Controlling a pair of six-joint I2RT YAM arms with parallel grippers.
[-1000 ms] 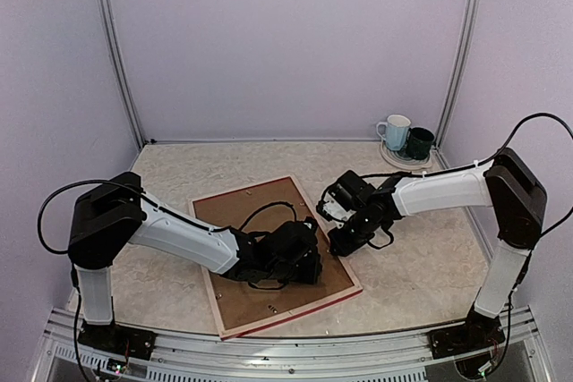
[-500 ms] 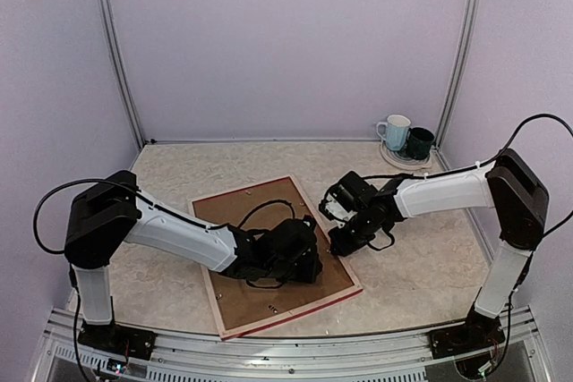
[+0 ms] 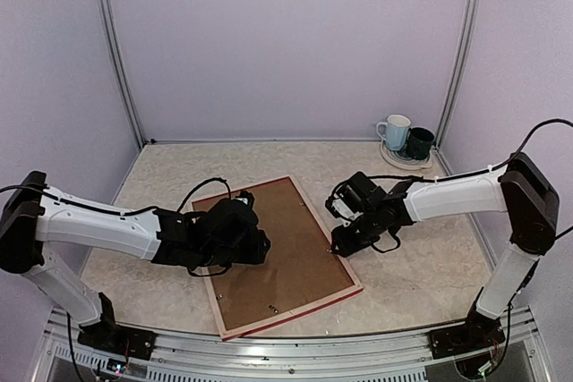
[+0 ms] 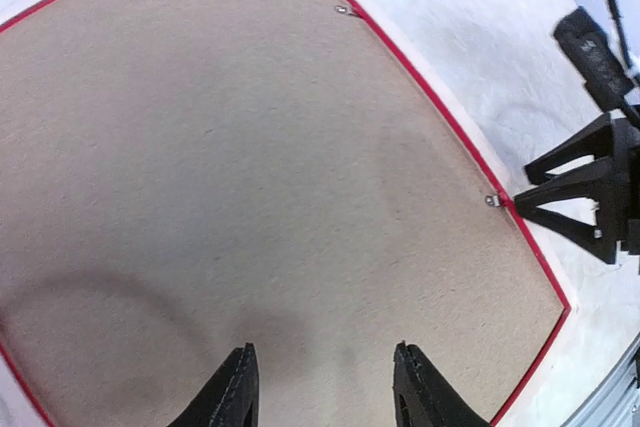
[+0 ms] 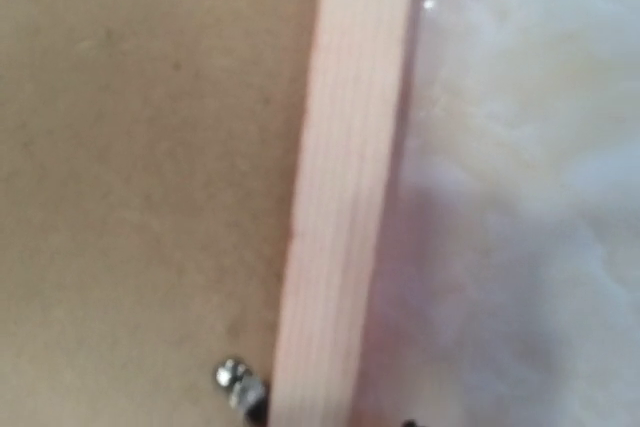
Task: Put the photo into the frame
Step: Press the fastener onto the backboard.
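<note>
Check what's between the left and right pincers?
Between left pincer and right pincer: bare brown backing board, then the right rail of the frame. Top view shows it.

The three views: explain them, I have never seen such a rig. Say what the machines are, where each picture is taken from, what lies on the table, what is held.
Two white robot arms are bolted at the near edge of a table; each ends in a two-finger gripper. The wide picture comes from a fixed camera above and behind them; the other two from cameras on the wrists. On the table lies the frame, face down, with a brown backing board in it; the photo is not visible. A pale mug and a dark mug stand at the back right. The left gripper hovers open over the board. The right gripper is open beside the frame's edge, which its camera shows close up. Neither holds anything.
</note>
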